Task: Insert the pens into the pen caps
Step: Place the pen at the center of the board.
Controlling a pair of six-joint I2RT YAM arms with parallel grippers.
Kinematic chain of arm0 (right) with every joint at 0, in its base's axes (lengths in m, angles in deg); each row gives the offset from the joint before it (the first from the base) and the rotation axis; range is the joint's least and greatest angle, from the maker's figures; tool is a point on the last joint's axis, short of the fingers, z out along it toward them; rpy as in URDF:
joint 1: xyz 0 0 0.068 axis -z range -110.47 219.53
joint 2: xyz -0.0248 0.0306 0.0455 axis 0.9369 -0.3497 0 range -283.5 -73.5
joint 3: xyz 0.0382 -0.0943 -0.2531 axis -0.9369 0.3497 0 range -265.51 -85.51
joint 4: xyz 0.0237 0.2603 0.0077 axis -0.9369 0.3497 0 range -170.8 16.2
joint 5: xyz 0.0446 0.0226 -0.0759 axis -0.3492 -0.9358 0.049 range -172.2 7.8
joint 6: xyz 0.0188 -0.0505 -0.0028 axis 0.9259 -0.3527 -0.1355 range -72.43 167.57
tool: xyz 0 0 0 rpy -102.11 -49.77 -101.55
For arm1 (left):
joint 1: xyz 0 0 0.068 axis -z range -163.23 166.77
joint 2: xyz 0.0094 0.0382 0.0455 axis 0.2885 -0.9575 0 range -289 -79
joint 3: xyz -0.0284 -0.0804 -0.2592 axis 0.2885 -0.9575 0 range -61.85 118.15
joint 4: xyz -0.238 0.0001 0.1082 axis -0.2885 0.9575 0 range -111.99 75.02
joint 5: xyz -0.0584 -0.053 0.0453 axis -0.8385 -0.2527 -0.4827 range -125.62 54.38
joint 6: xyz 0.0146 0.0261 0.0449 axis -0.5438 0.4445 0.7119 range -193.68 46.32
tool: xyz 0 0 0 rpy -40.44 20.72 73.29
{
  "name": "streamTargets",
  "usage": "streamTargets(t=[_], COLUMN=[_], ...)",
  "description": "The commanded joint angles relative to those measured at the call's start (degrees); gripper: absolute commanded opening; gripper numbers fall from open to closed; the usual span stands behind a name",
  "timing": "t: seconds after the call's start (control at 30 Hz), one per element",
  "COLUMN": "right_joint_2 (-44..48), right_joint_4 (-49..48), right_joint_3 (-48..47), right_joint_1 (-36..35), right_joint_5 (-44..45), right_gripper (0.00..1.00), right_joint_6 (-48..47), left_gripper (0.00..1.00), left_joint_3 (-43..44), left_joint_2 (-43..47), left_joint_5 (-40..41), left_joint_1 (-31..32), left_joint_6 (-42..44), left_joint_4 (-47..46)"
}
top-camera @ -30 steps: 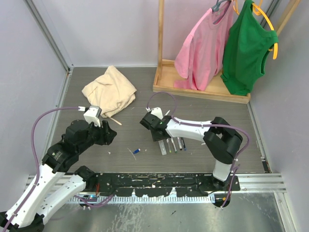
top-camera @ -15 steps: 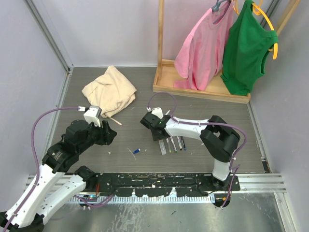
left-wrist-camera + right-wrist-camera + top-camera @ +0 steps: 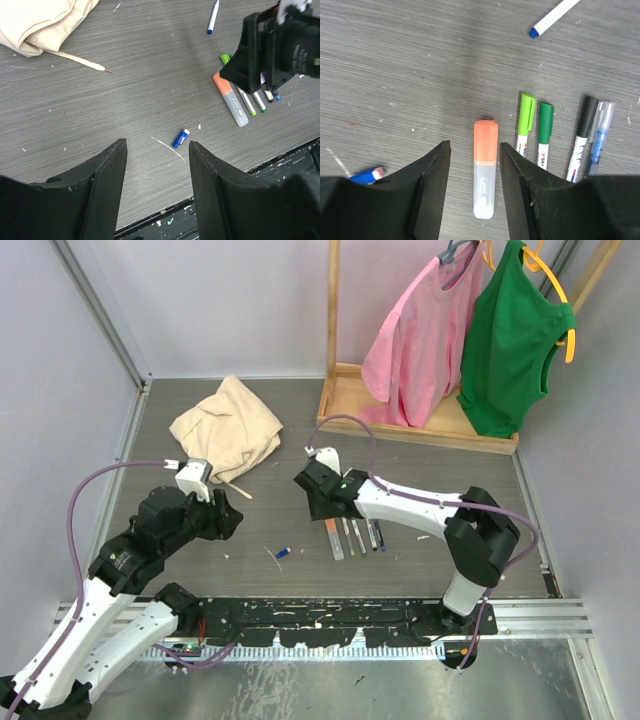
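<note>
Several capped pens lie side by side on the grey table: an orange-capped highlighter (image 3: 486, 170) (image 3: 333, 538), a light green one (image 3: 525, 127), a dark green one (image 3: 545, 132), a black-capped one (image 3: 585, 135) and a clear blue one (image 3: 599, 140). An uncapped white pen (image 3: 552, 17) with a blue tip lies farther back. A blue pen cap (image 3: 181, 138) (image 3: 283, 553) lies alone to the left. My right gripper (image 3: 474, 144) (image 3: 318, 502) hovers open, its fingers either side of the highlighter without touching it. My left gripper (image 3: 157, 145) (image 3: 228, 523) is open and empty, held well above the table, away from the blue cap.
A cream cloth (image 3: 228, 428) lies at the back left with a thin tan stick (image 3: 238, 488) beside it. A wooden rack (image 3: 420, 420) holding pink and green garments stands at the back right. A black rail (image 3: 320, 615) runs along the near edge.
The right gripper's jaws have spread apart and it has drawn back slightly, uncovering the highlighter's orange cap; its elbow swung right. The left arm has not moved.
</note>
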Motion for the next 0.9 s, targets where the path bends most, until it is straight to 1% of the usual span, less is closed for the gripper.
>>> streamTargets(t=[0.0,0.07,0.13,0.2,0.27,0.33,0.43,0.53,0.6,0.67,0.77,0.87], right_joint_2=[6.7,8.4,9.7,10.7,11.4,11.3,10.3,8.3,6.6,5.3,4.4,2.2], right_joint_4=[0.2,-0.2,-1.0,-3.2,-4.5,-4.9,-4.7,-3.2,-1.4,-0.3,-1.3,-2.9], right_joint_3=[-3.1,-3.2,-3.3,-2.9,-2.7,-2.6,-2.6,-3.2,-4.6,-5.4,-5.0,-5.6], right_joint_1=[0.6,0.8,1.3,1.5,1.4,1.4,1.4,2.2,4.2,6.6,10.8,11.8], right_joint_5=[0.2,0.1,-1.8,-6.9,-16.4,-20.4,-16.7,-8.1,-4.7,-1.6,1.0,5.1], right_gripper=[0.50,0.51,0.50,0.51,0.51,0.51,0.51,0.51,0.51,0.51,0.52,0.52], right_joint_6=[-2.5,-4.4,-7.5,-14.1,-21.7,-24.0,-23.2,-21.0,-19.1,-15.4,-6.2,0.5], left_gripper=[0.54,0.54,0.54,0.54,0.54,0.54,0.54,0.54,0.54,0.54,0.54,0.54], left_joint_3=[-0.1,-0.2,-0.2,-0.2,-0.1,-0.1,-0.1,-0.1,0.2,0.7,1.3,0.9], left_joint_2=[0.3,0.2,0.0,-0.1,0.1,0.5,1.0,1.0,1.0,1.2,1.2,1.6], left_joint_5=[-0.9,-1.0,-1.2,-1.3,-1.3,-1.0,-0.4,-0.7,-0.9,-1.0,-0.9,-0.6], left_joint_1=[-0.3,-0.3,-0.2,-0.3,-0.3,-0.3,-0.3,-0.3,-0.3,-0.3,-0.3,-0.3], left_joint_6=[-0.4,-0.3,-0.3,-0.3,-0.1,-0.1,-0.2,-0.1,-0.1,0.0,0.3,0.2], left_joint_4=[-1.8,-1.9,-2.0,-2.0,-2.0,-2.0,-2.1,-1.9,-1.7,-1.2,-0.2,-0.4])
